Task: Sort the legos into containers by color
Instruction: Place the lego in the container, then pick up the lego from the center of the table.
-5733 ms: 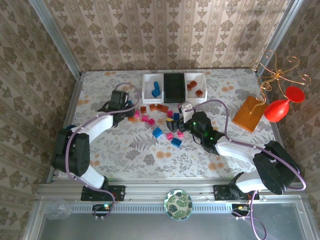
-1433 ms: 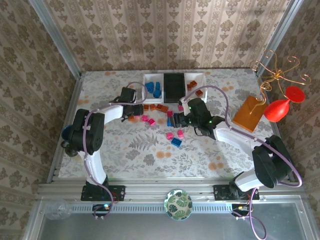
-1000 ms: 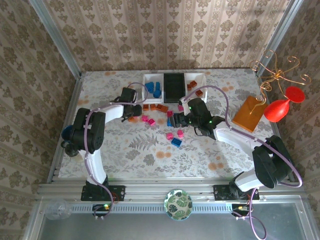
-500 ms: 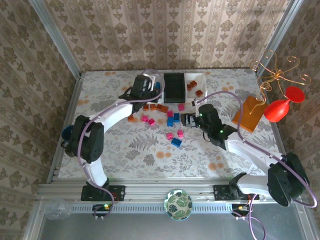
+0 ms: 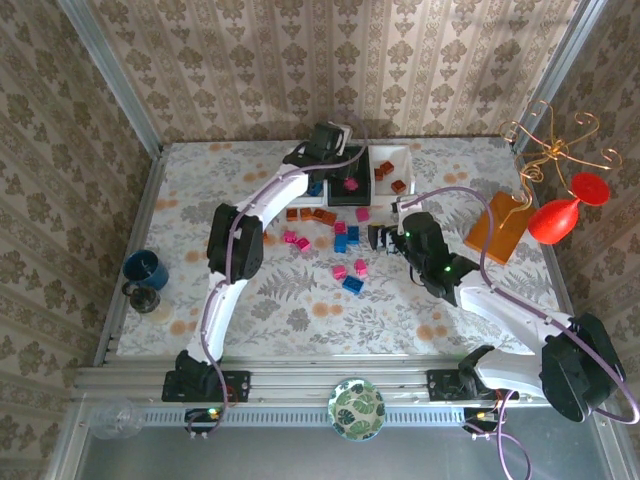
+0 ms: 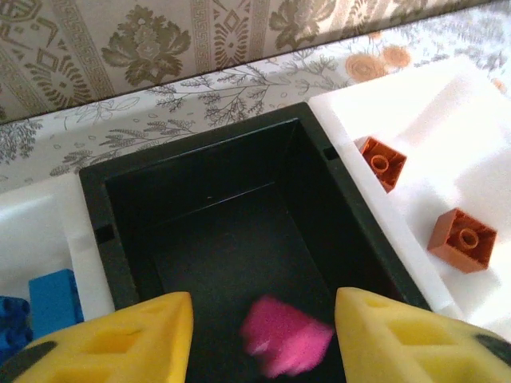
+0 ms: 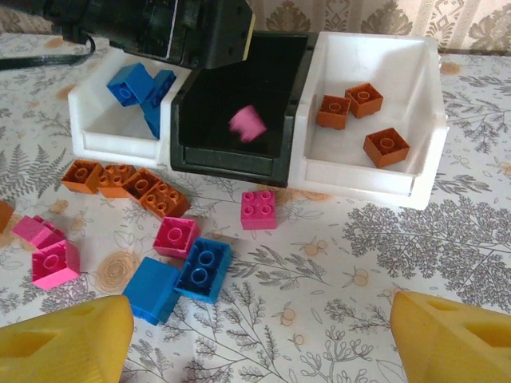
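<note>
Your floral-patterned desk [image 5: 250, 300] | far edge: left white plastic tray [image 7: 104, 144], black plastic tray [image 7: 227, 167] and right white plastic tray [image 7: 375, 179], touching in a row | just before them: loose orange-brown bricks [image 7: 116, 177], pink bricks [image 7: 257, 210], blue bricks [image 7: 204, 270] | right: flat orange-brown block [image 5: 497, 228] | left edge: dark blue cup [image 5: 143, 268]

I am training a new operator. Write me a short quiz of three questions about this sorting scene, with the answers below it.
1. True or false: the right white tray holds three orange bricks.
2. Which tray lies under the left tool? A) left white B) black C) right white
3. Fill in: the blurred brick at the left tool is ____.
Key: 1 true; 2 B, the black tray; 3 pink.
</note>
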